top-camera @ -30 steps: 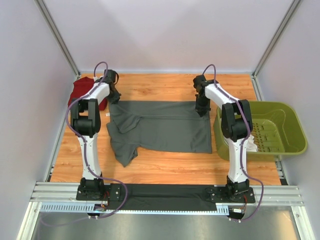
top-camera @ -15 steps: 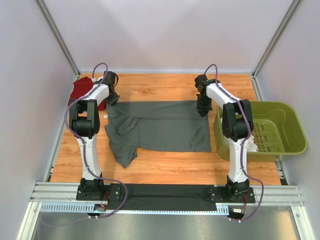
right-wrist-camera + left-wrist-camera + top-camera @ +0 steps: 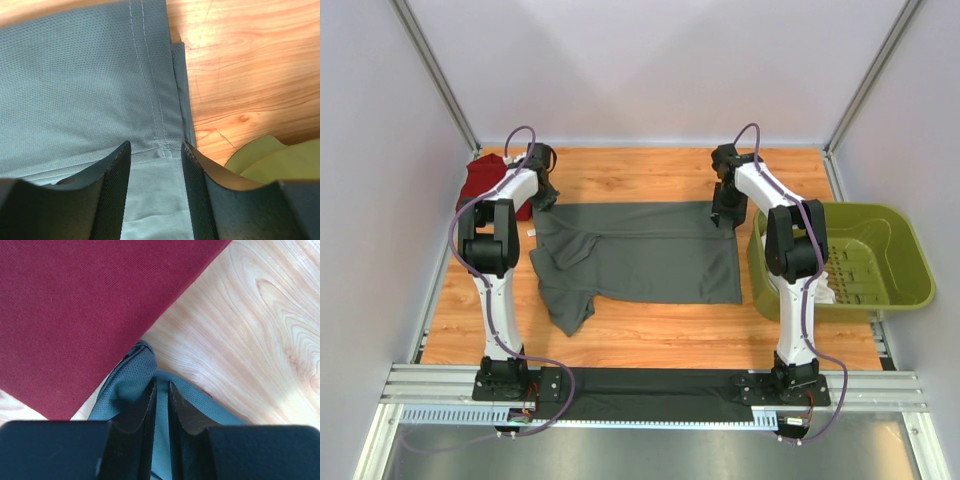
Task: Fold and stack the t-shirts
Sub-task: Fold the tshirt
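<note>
A dark grey t-shirt (image 3: pixel 640 255) lies spread over the middle of the wooden table, folded lengthwise with a sleeve hanging toward the near left. A dark red t-shirt (image 3: pixel 485 185) lies folded at the far left. My left gripper (image 3: pixel 544 198) is at the grey shirt's far left corner. In the left wrist view its jaws (image 3: pixel 161 390) are shut on a fold of the grey fabric (image 3: pixel 125 385), beside the red cloth (image 3: pixel 75 305). My right gripper (image 3: pixel 724 215) hovers over the far right corner, open, with the hem (image 3: pixel 150 90) lying loose between its fingers (image 3: pixel 155 150).
An olive-green plastic basket (image 3: pixel 880 290) stands at the right edge of the table, close to the right arm; its rim shows in the right wrist view (image 3: pixel 270 160). Bare wood (image 3: pixel 640 170) lies beyond the shirt's far edge.
My right gripper has opened and let go of the grey shirt's far right corner, lifting slightly away. The left gripper has kept its hold and hardly moved.
</note>
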